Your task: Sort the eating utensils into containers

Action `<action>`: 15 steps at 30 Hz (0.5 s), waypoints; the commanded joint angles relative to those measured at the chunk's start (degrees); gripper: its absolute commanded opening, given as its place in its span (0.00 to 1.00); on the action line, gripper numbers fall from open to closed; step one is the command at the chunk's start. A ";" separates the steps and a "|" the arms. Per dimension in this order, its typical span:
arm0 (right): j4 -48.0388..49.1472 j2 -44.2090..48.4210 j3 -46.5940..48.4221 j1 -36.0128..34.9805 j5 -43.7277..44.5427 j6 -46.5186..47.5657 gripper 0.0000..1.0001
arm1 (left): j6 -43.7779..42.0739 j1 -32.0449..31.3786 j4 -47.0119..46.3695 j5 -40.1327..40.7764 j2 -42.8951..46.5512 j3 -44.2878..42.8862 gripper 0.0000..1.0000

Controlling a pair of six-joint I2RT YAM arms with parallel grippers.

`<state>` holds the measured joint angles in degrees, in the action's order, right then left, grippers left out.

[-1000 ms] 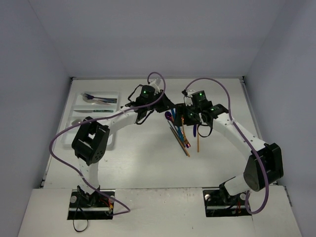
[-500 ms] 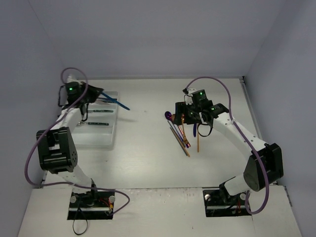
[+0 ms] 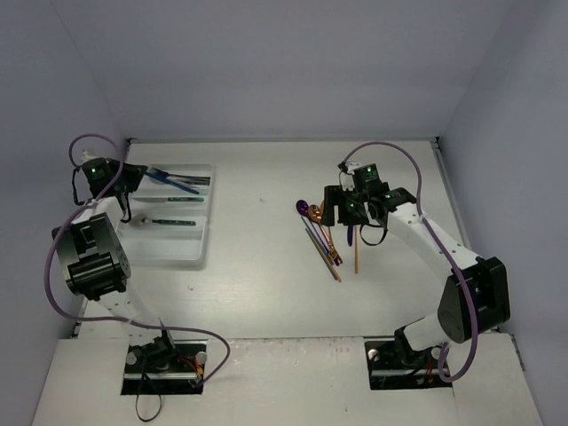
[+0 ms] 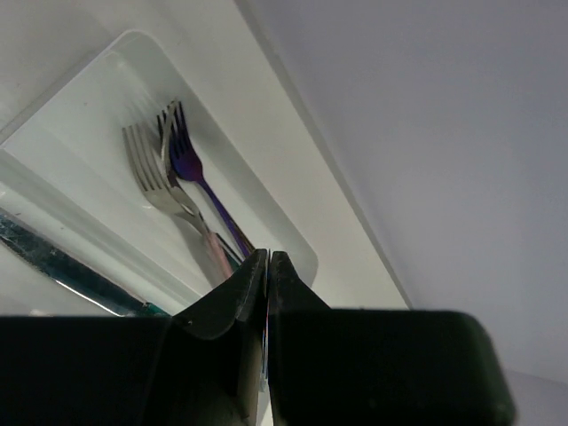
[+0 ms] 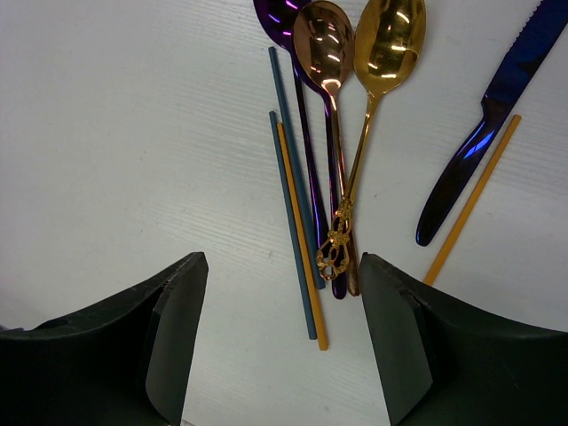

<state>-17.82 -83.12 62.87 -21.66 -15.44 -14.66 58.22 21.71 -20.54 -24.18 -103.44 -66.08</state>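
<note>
- At the far left, the left gripper [image 4: 267, 266] sits over the far corner of the white tray [image 3: 169, 259]. Its jaws are pressed together on a long blue piece [image 4: 188, 164] (a blue sliver shows between the fingers, so we judge it gripped rather than merely touched).
- A purple fork lies with two silver forks [image 4: 146, 169] in the far compartment, beside the wall.
- The next compartment holds a teal knife [image 3: 182, 199], and the one after it a silver spoon [image 3: 142, 219].
- We count five pieces in the containers, each with its own kind. The long blue piece is still to be placed.
- Right of the middle of the table [image 3: 257, 266] lies the unsorted heap. A purple spoon [image 5: 275, 22], a rose-gold spoon [image 5: 324, 44] and a gold spoon [image 5: 390, 35] lie with their handles crossing.
- Two teal sticks [image 5: 279, 89] and an orange stick [image 5: 319, 328] lie just beside those handles. A blue knife [image 5: 493, 111] and a second orange stick [image 5: 467, 209] lie further right.
- The right gripper [image 5: 282, 337] hangs above the handle ends with its fingers wide apart and nothing between them.
- We judge the task somewhat under half done, with eight pieces left to carry across to the tray.
</note>
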 commanded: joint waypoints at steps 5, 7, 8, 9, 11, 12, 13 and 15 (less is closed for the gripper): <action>1.30 2.65 -1.15 0.76 -1.17 0.77 0.67 | 0.93 -0.74 -11.26 -1.10 -2.58 0.00 0.00; 1.30 2.86 -1.57 0.83 -1.24 0.84 0.67 | 0.31 -0.95 -11.35 -1.38 -3.08 0.64 0.02; 1.30 2.98 -1.71 0.83 -1.26 0.80 0.67 | -0.40 -0.97 -11.31 -1.35 -2.93 1.06 0.05; 1.28 3.09 -1.88 0.84 -1.26 0.77 0.67 | -1.17 -0.95 -11.23 -1.26 -2.65 1.53 0.09; 1.22 3.22 -2.29 0.91 -1.26 0.77 0.67 | -2.67 -0.88 -11.03 -1.06 -1.90 2.49 0.19; 1.27 3.34 -2.42 0.91 -1.26 0.71 0.67 | -3.99 -0.82 -9.84 -0.71 -1.30 2.82 0.27; 1.30 3.45 -2.57 0.91 -1.26 0.68 0.67 | -5.27 -0.79 -8.59 -0.36 -0.73 3.06 0.33; 1.39 3.60 -2.88 0.93 -1.45 0.59 0.67 | -9.13 -0.78 -5.40 0.86 0.75 3.46 0.43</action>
<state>-17.80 -82.35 60.38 -21.09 -15.97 -14.66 55.85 21.21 -25.61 -24.17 -108.14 -62.40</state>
